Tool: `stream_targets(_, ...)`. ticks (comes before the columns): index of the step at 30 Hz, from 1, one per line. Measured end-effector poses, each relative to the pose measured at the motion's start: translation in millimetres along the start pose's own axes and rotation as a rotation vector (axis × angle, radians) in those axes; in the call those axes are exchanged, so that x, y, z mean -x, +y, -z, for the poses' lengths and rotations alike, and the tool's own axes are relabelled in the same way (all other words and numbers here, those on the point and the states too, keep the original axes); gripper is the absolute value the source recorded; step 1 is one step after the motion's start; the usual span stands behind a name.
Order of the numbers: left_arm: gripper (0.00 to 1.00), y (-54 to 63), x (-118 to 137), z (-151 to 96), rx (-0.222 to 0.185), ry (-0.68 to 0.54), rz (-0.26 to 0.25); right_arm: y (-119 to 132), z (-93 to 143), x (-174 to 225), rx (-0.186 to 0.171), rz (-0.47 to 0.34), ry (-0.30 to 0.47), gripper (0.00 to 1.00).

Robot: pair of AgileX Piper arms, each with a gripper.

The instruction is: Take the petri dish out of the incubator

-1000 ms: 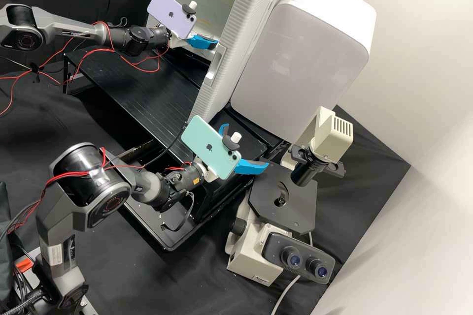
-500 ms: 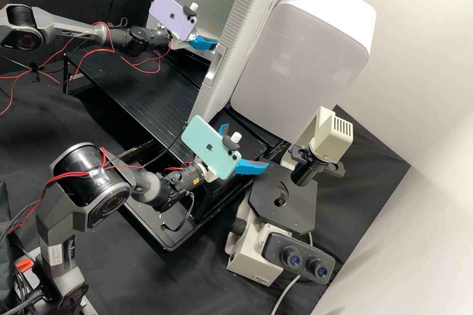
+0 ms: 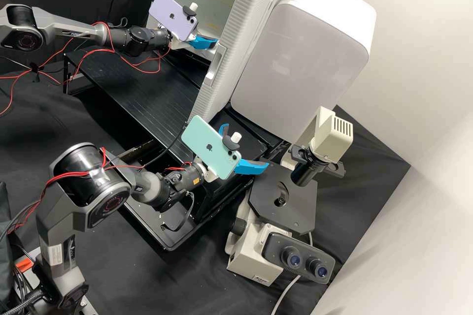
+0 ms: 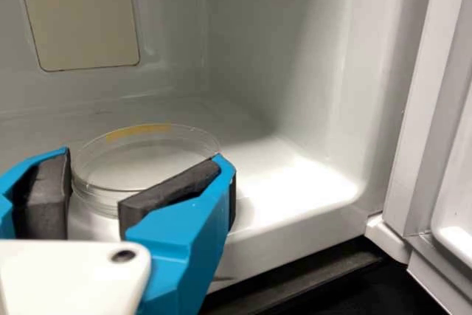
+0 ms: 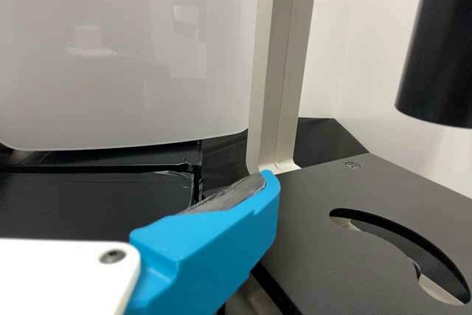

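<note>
A clear petri dish [image 4: 147, 145] with a yellow strip on its far rim sits on the white floor of the incubator [image 4: 295, 182]. My left gripper [image 4: 141, 161] is open at the chamber's mouth, a blue finger on each side of the dish's near part. In the high view the left gripper [image 3: 203, 42] reaches in past the incubator's open door [image 3: 244, 29]. My right gripper [image 3: 245, 146] hangs open and holds nothing, low beside the door's foot, at the edge of the microscope stage [image 5: 332, 197].
A microscope [image 3: 281, 236] stands at the front right, its black stage [image 3: 286, 197] just under the right gripper. A black raised shelf [image 3: 143, 93] runs under both arms. Red cables [image 3: 84, 54] trail from the left arm.
The left arm has edged slightly towards the incubator. The right arm has not moved.
</note>
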Motion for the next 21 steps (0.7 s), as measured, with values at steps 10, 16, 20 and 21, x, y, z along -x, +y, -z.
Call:
stream_targets(10, 0.00, -5.5, 0, 1, -0.007, 0.000, 0.006, 0, 0, 0, 0.000, 0.000, 0.000, 1.00)
stream_targets(16, 0.00, -9.1, 5, 5, -0.010, -0.003, 0.005, 0, 0, 0, 0.000, 0.000, 0.000, 1.00)
stream_targets(20, 0.00, -13.0, 9, 7, -0.009, -0.005, 0.002, 0, 0, 0, 0.000, 0.000, 0.000, 1.00)
stream_targets(21, 0.00, -12.4, 10, 8, -0.012, -0.008, -0.002, 0, 0, 0, 0.000, 0.000, 0.000, 1.00)
